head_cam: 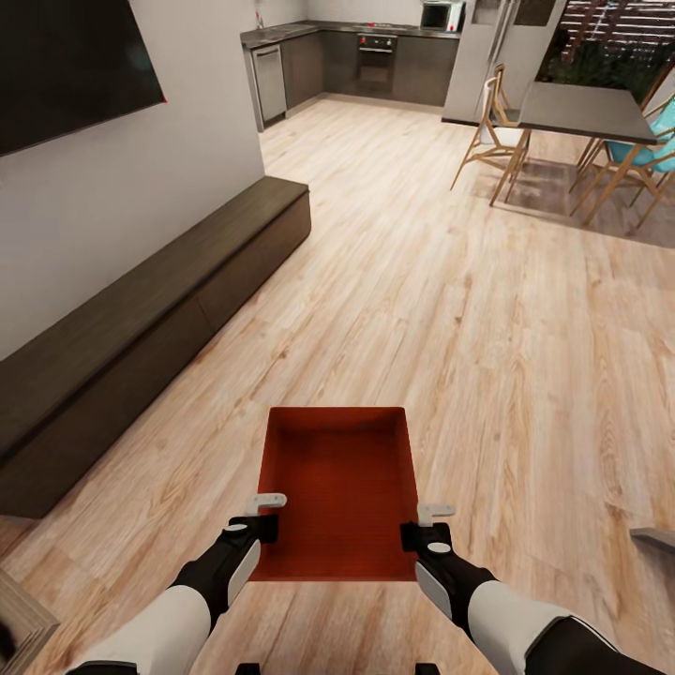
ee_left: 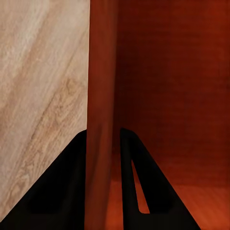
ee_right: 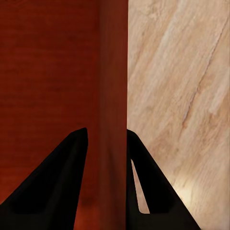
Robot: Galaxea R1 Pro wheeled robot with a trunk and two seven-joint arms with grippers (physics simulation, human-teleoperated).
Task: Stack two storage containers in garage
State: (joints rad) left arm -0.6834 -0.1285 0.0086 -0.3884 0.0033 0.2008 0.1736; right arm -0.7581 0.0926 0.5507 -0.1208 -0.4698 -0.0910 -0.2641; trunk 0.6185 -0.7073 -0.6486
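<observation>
One red-orange storage container point(head_cam: 339, 487) hangs in front of me over the light wood-plank floor, carried level between both arms. My left gripper point(head_cam: 265, 511) is shut on its left wall; in the left wrist view the black fingers point(ee_left: 72, 191) straddle that wall point(ee_left: 101, 96). On the opposite side my right gripper point(head_cam: 427, 520) is shut on the right wall, and in the right wrist view its fingers point(ee_right: 67, 182) clamp the wall point(ee_right: 114, 96) from both sides. The bin is empty inside.
A long dark low cabinet point(head_cam: 141, 347) runs along the white wall on the left under a black screen point(head_cam: 66, 66). A dining table point(head_cam: 586, 112) with wooden chairs point(head_cam: 492, 131) stands far right. Kitchen counters point(head_cam: 375, 56) lie ahead. A grey object's edge point(head_cam: 656, 536) shows at the right.
</observation>
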